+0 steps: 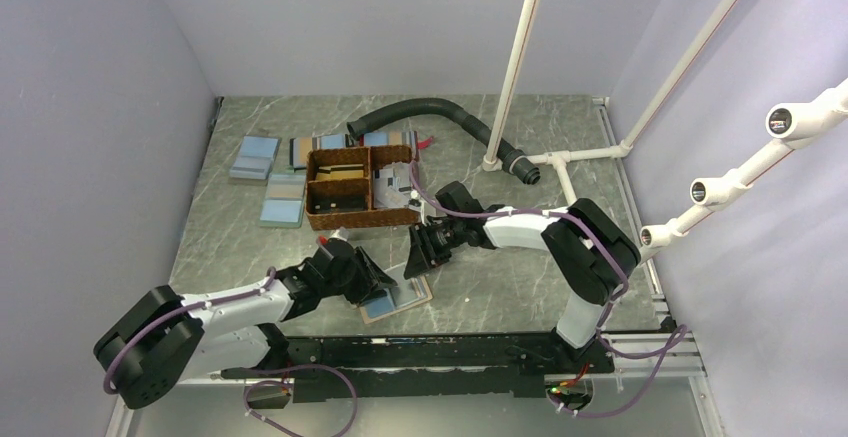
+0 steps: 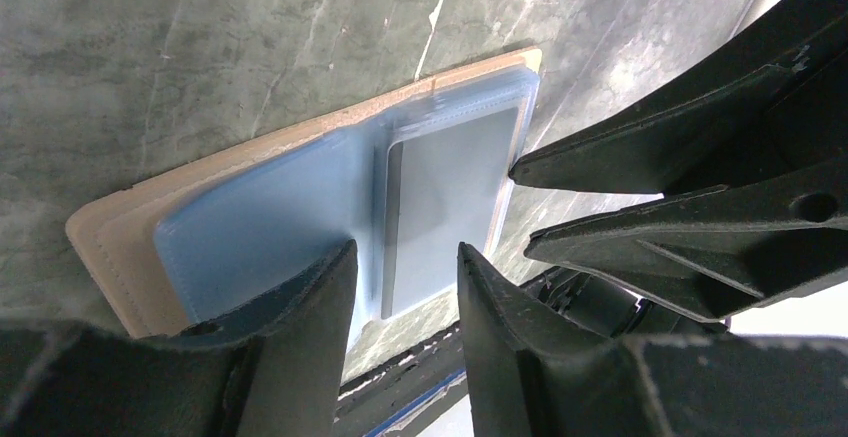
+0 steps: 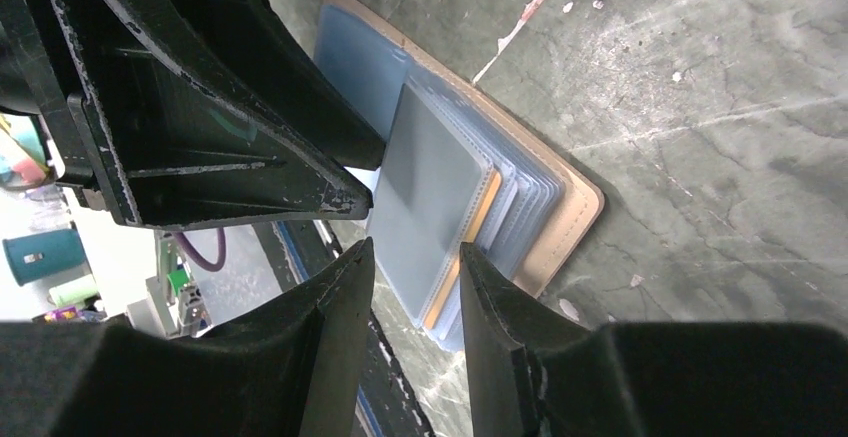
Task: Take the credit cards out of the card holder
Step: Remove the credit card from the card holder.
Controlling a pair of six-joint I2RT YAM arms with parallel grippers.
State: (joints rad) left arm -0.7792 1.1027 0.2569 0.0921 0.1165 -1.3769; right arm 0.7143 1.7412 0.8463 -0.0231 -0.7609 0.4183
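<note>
The card holder [image 1: 400,299] lies open on the table near the front edge, between both grippers. In the left wrist view it [image 2: 290,207] shows a tan rim, a light blue inner face and a grey card [image 2: 450,207] in a clear sleeve. In the right wrist view it [image 3: 555,227] shows fanned sleeves, the grey card [image 3: 430,197] on top and an orange card edge [image 3: 470,242] under it. My left gripper [image 2: 405,252] is open just above its near edge. My right gripper [image 3: 415,249] is open just above the sleeve corner. Neither holds anything.
A brown woven basket [image 1: 350,189] with cards stands behind the card holder. Flat rectangles banded in blue, grey and tan lie at the back left. A black hose [image 1: 440,115] and a white pipe frame [image 1: 515,67] are at the back right. A black rail [image 1: 430,357] runs along the near edge.
</note>
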